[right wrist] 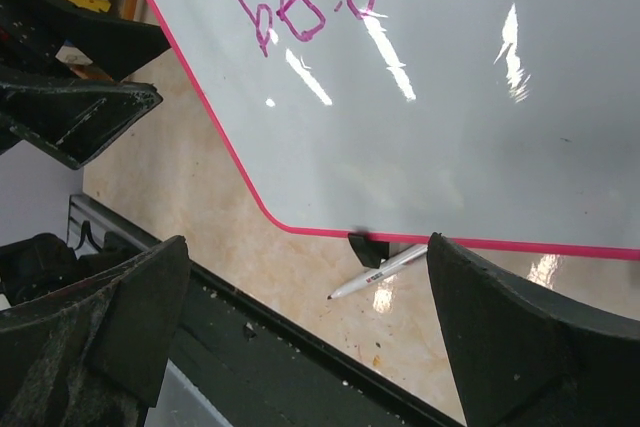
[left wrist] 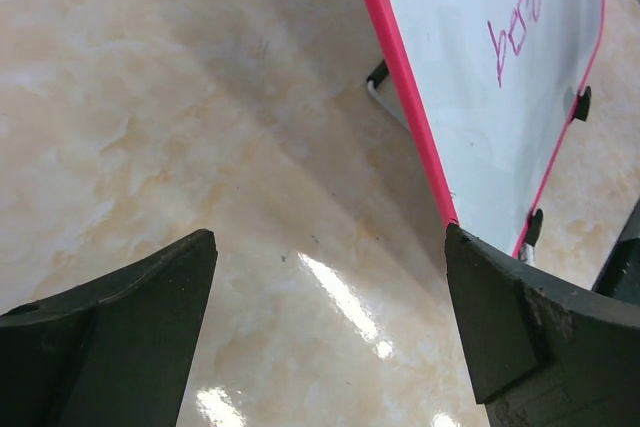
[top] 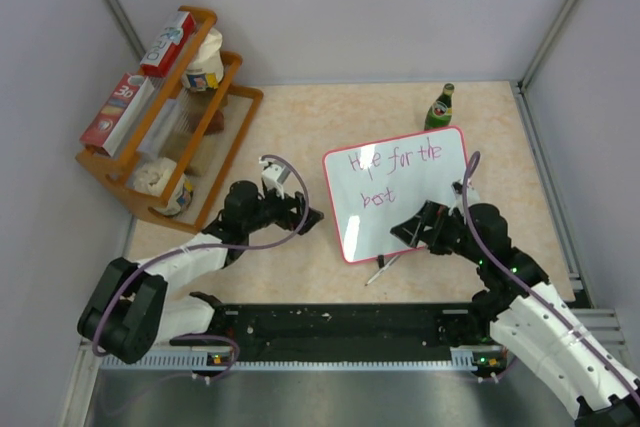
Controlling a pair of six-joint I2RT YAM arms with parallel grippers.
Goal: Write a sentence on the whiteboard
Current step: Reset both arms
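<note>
The table (top: 300,267) is a pale marbled top, and the whiteboard (top: 410,217) stands on it right of centre, between the two arms and nearer the right one. Its long side runs left to right, with the right end a little farther off. It is propped on small black feet (right wrist: 365,247), so the writing face tilts up and toward the near edge.

A wooden rack (top: 235,97) of kitchen goods stands far left, well apart, and a green bottle (top: 439,107) sits just beyond the board's far right corner.

The left gripper (top: 308,215) hovers just beside the board's left rim, fingers spread with only bare table between them. The right gripper (top: 415,227) sits at the near edge of the board, fingers also wide apart and holding nothing.

A pen (top: 380,269) lies flat on the table at the board's near rim, beside a foot.

The sentence (top: 395,162) reads "Hope for the" with "best" beneath, in thin pink strokes. From where I stand the writing looks finished. With the pen down and both grippers empty, I judge little is left beyond pulling the arms clear.
</note>
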